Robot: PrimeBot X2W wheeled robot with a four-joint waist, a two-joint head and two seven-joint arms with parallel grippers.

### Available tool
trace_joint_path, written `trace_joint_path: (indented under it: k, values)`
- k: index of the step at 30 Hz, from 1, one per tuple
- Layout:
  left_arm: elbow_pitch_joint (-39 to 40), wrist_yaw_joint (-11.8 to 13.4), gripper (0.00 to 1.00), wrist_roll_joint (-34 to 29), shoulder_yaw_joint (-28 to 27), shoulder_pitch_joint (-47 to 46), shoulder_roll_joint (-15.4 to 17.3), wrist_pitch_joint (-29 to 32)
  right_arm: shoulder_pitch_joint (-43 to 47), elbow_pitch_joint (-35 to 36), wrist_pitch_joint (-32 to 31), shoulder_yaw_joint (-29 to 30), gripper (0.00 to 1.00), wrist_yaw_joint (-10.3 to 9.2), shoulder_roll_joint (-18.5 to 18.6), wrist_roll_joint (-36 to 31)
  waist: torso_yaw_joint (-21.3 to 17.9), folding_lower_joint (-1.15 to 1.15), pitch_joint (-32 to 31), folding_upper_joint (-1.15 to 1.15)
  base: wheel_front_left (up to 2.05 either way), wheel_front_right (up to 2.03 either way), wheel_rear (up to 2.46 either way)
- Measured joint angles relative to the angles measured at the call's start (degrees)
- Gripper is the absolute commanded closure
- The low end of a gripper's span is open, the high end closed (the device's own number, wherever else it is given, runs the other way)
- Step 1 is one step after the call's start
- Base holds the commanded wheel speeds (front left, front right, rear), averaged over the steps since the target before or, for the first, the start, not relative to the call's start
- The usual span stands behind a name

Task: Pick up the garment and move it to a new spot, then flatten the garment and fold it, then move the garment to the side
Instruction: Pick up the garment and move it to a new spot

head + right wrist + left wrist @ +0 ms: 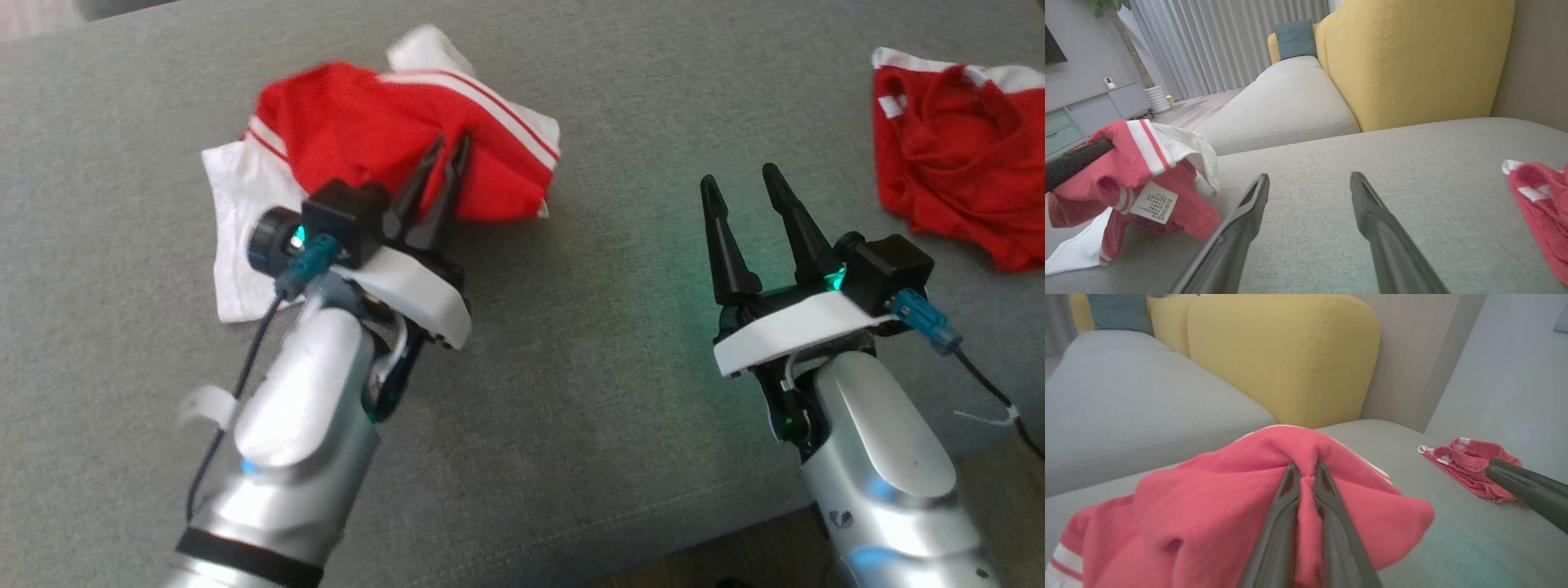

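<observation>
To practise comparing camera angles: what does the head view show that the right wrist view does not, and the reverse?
Head view: the left forearm and right forearm. Right wrist view: a white label on the red and white garment, the yellow sofa back, curtains. Both: the left gripper shut on that garment, the open right gripper, the grey cushion, a second red garment.

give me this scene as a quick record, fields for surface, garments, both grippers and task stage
surface: grey sofa seat, yellow back cushion behind
garment: red-and-white garment, bunched, at the robot's left
left gripper: shut on a fold of the garment's red cloth
right gripper: open, nothing held, above bare seat
other: second red garment, crumpled, far right, untouched
stage: garment gripped, not flattened or folded
</observation>
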State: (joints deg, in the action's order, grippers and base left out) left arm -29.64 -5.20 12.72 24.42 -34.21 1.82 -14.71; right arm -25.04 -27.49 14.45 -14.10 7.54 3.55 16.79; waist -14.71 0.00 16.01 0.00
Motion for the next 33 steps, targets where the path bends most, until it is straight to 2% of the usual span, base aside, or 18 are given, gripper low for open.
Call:
trace_joint_path:
  k: [4,5,7,12,17,25,33]
  values:
    - [0.71,2.30,1.00,2.58,3.76,1.43,0.03,0.00,0.58,-0.02,0.00,0.64,0.00,0.00,0.00,-0.18,-0.87,0.00,-0.09,0.00,0.00,0.00,0.00]
    - [0.59,2.58,0.78,2.58,4.52,1.75,0.08,0.00,1.03,0.00,0.00,0.90,0.00,0.00,-0.01,-0.19,-0.71,0.00,-0.20,0.00,0.00,0.00,0.00]
    - [0.57,3.39,0.00,2.59,4.83,3.00,0.05,0.00,1.76,-0.14,0.00,1.13,0.00,-0.01,-0.01,-0.19,-0.20,0.00,-0.38,0.00,0.00,0.00,0.00]
    - [1.14,6.56,0.00,2.54,1.86,8.89,0.10,0.00,2.27,-0.45,0.00,1.14,0.00,0.00,-0.03,-0.22,2.68,0.00,-1.39,0.00,0.00,0.00,0.00]
    - [4.47,9.75,0.00,1.74,-5.24,15.19,0.20,0.00,2.29,-1.36,0.00,1.10,0.00,0.00,-0.05,-0.26,5.77,0.00,-2.81,0.00,0.00,0.00,0.00]
    - [8.68,11.84,0.00,-0.05,-13.34,25.61,0.37,0.00,3.44,-3.54,0.00,0.65,0.00,0.00,-0.05,-0.81,10.15,0.00,-6.00,0.00,0.00,0.00,0.00]
    - [12.02,12.99,0.00,-1.69,-19.42,33.29,0.38,0.00,6.17,-6.56,0.00,0.43,0.00,0.00,-0.07,-0.80,11.86,0.00,-9.82,0.00,0.00,0.00,0.00]
